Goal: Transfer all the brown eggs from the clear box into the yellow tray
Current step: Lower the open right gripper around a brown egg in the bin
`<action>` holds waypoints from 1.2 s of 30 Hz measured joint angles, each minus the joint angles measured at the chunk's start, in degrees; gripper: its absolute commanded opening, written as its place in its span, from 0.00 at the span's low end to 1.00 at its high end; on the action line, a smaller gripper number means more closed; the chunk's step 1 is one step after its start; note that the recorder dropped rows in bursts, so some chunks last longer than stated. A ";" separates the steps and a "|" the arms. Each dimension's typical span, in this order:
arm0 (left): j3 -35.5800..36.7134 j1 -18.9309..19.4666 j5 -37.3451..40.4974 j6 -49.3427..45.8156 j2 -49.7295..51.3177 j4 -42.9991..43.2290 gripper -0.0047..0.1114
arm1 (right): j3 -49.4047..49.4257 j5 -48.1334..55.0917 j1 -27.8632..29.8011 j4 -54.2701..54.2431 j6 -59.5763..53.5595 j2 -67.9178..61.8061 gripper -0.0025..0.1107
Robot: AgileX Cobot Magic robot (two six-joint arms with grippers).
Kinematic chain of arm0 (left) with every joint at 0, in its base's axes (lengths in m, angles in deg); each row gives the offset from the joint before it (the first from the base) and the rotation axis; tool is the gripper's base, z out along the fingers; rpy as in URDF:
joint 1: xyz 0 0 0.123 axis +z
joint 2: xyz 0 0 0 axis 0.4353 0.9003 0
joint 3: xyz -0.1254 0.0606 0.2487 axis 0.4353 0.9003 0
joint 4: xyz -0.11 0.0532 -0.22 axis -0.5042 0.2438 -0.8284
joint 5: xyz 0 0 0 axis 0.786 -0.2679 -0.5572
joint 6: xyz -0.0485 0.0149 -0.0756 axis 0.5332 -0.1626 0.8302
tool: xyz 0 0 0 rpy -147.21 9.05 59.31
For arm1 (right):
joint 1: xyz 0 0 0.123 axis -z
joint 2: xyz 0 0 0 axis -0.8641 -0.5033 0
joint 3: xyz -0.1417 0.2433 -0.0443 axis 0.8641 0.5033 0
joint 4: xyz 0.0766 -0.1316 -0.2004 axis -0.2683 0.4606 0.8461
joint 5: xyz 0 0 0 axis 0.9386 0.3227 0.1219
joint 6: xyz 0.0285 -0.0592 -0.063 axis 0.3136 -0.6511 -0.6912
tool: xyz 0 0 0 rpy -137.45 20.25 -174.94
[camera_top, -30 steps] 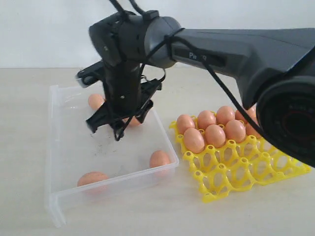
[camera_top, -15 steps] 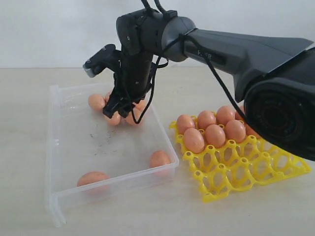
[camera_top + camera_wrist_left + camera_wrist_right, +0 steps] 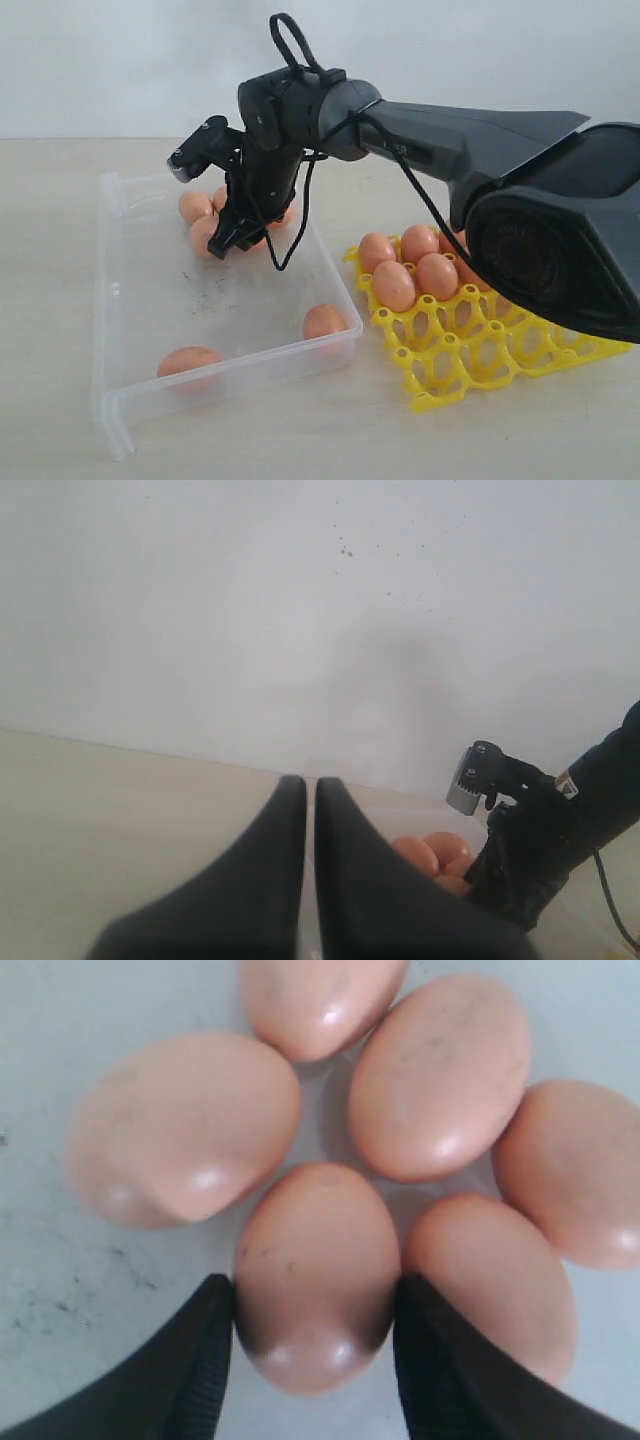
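on the table (image 3: 300,440), the clear box (image 3: 110,400) holds two brown eggs (image 3: 190,362) at its near end, at 7 and 5 o'clock. the yellow tray (image 3: 480,360) sits just beside the box at 3 o'clock, with eggs in its far cups. at the box's 12 o'clock end lies a cluster of eggs (image 3: 193,206). the right hand (image 3: 315,1360) grips the centre egg (image 3: 315,1270) (both fingers against its flanks). the left hand (image 3: 310,785) is closed, its fingers almost touching.
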 measured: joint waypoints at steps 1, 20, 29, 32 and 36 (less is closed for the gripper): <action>0.00 0.00 0.00 0.00 0.00 0.00 0.07 | 0.00 -0.26 0.00 -0.48 0.13 -0.03 0.02; 0.00 0.00 0.00 0.00 0.00 0.00 0.07 | -0.27 11.43 0.03 -11.79 5.95 -0.89 0.74; 0.00 0.00 0.00 0.00 0.00 0.00 0.07 | -0.16 8.98 0.03 -12.58 5.95 -0.92 0.75; 0.00 0.00 0.00 0.00 0.00 0.00 0.07 | -0.05 6.93 0.03 -12.58 5.22 -0.92 0.75; 0.00 0.00 0.00 0.00 0.00 0.00 0.07 | 0.08 5.53 -0.05 -12.58 -0.20 -0.68 0.75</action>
